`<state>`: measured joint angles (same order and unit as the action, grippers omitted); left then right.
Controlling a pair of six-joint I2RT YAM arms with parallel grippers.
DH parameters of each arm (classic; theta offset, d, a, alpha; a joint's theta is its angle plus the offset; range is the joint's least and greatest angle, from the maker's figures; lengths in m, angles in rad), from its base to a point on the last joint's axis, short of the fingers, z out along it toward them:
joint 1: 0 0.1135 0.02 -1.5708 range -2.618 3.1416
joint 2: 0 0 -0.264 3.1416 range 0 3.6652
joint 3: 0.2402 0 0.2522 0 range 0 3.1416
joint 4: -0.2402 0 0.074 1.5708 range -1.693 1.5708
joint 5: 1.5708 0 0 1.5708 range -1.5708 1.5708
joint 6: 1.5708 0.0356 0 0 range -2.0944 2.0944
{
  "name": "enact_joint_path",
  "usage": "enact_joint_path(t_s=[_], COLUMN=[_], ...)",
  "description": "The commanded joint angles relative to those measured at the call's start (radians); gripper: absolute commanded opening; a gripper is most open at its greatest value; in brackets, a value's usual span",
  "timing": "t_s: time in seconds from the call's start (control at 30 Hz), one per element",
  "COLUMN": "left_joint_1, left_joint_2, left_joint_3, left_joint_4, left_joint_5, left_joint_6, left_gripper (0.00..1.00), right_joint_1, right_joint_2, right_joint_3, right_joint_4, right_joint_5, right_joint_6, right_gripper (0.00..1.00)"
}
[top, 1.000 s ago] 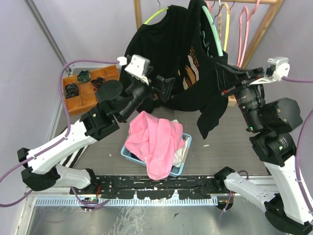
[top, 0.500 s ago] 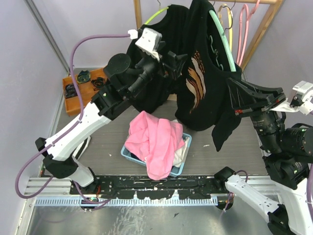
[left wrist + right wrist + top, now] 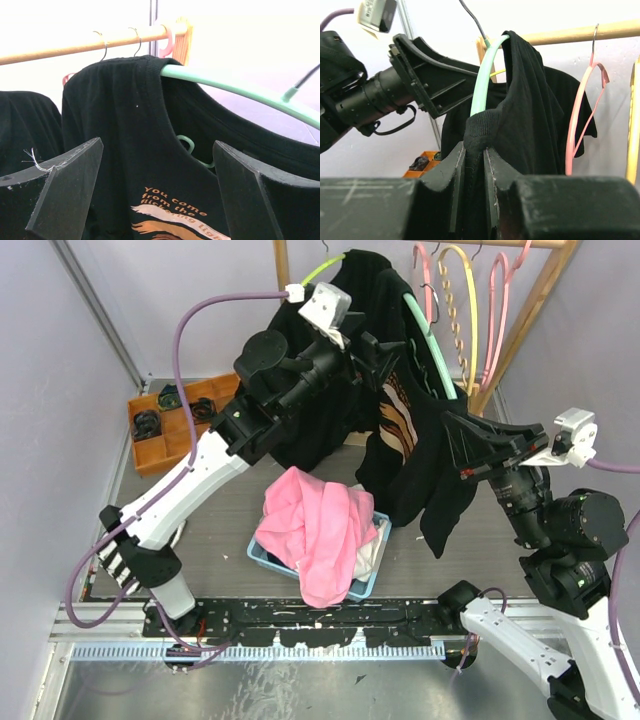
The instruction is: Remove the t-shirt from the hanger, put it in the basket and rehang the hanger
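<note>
Right gripper [image 3: 474, 150] pinches black t-shirt [image 3: 405, 455] collar, jaws nearly closed. Left gripper [image 3: 157, 146] gapes wide, empty, at shirt's 9 o'clock. Mint hanger [image 3: 235, 90] sits in the neck.

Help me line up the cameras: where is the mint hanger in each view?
Top external: mint hanger, upper centre, inside the black t-shirt.
Left wrist: hanger slants across the upper right.
Right wrist: hanger arcs up the centre.
Shared landmark: wooden rail.

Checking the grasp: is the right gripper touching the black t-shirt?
Touching. The right wrist view shows the right gripper pinching the black t-shirt at its collar.
</note>
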<state>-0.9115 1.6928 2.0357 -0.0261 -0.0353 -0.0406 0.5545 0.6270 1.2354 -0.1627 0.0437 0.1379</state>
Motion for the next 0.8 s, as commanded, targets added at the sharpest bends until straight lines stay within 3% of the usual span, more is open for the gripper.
enact_joint_path(t_s=[0.0,0.17,0.33,0.5,0.67,0.77], left_joint_1=[0.008,0.021,0.035,0.042,0.042,0.042], left_joint_2=[0.046,0.095,0.136,0.184,0.169,0.119], left_joint_3=[0.087,0.134,0.184,0.255,0.224,0.131], left_joint_4=[0.021,0.019,0.023,0.004,0.013,0.044], left_joint_5=[0.037,0.025,0.013,0.017,0.061,0.092], left_joint_6=[-0.02,-0.039,-0.052,-0.06,-0.082,-0.101], left_gripper=[0.99,1.0,0.89,0.55,0.05,0.0], right_joint_1=[0.005,0.005,0.005,0.005,0.005,0.005], right_joint_2=[-0.034,-0.044,-0.05,-0.064,-0.06,-0.05], right_joint_3=[0.017,0.0,-0.003,-0.011,-0.016,-0.03], right_joint_4=[0.145,0.146,0.138,0.135,0.124,0.119], right_joint_5=[-0.028,-0.034,-0.037,-0.035,-0.021,-0.003], right_joint_6=[0.004,0.013,0.013,0.013,0.013,0.016], right_gripper=[0.01,0.01,0.01,0.01,0.01,0.01])
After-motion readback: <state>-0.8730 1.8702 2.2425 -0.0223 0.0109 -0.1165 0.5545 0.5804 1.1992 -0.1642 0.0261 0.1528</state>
